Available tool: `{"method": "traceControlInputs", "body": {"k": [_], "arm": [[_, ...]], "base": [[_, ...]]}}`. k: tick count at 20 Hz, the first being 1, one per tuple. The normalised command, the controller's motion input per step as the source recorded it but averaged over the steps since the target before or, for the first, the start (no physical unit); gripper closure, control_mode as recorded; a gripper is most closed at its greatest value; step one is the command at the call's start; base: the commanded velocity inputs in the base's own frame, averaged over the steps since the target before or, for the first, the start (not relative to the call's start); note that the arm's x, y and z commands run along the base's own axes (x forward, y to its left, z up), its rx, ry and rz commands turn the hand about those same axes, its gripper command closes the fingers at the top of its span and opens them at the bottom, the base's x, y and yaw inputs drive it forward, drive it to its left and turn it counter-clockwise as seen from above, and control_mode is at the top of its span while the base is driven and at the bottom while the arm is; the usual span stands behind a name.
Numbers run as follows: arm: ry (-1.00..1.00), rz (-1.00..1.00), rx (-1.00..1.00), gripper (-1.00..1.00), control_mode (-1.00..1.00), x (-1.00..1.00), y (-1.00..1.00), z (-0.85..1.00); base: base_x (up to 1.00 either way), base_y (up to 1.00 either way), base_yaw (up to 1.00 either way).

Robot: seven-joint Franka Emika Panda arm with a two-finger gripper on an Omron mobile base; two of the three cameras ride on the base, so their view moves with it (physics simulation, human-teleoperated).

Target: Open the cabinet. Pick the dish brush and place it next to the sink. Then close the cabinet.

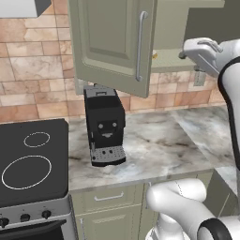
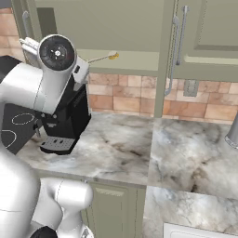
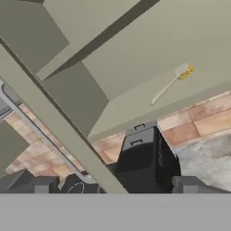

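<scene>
Dark fingertips (image 3: 43, 184) of the gripper (image 3: 115, 186) stand wide apart at the near edge of the hand view, holding nothing, with the dish brush (image 3: 170, 84) well beyond them and off to the right, untouched. It lies flat on the floor of the cabinet (image 1: 168, 28), yellow bristles pointing away, pale handle nearer. Both doors hang open, the left door (image 1: 112, 42) swung out above the black coffee machine (image 1: 104, 124) on the marble counter (image 2: 186, 153).
</scene>
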Motion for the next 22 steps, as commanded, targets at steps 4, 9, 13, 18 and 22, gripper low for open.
{"method": "traceControlInputs", "body": {"k": [4,9,13,18,22], "arm": [[0.0,0.0,0.24,-1.0,-1.0,0.53,-0.03,-0.09],[0.02,0.0,0.26,-1.0,-1.0,0.58,0.1,-0.18],[0.06,0.0,0.27,-1.0,-1.0,0.56,0.21,-0.14],[0.21,0.05,0.34,-1.0,-1.0,0.4,0.28,-0.01],[0.26,0.11,0.34,-1.0,-1.0,0.25,0.37,0.0]], "base": [[0.0,0.0,0.0],[0.0,0.0,0.0],[0.0,0.0,0.0],[0.0,0.0,0.0],[0.0,0.0,0.0]]}}
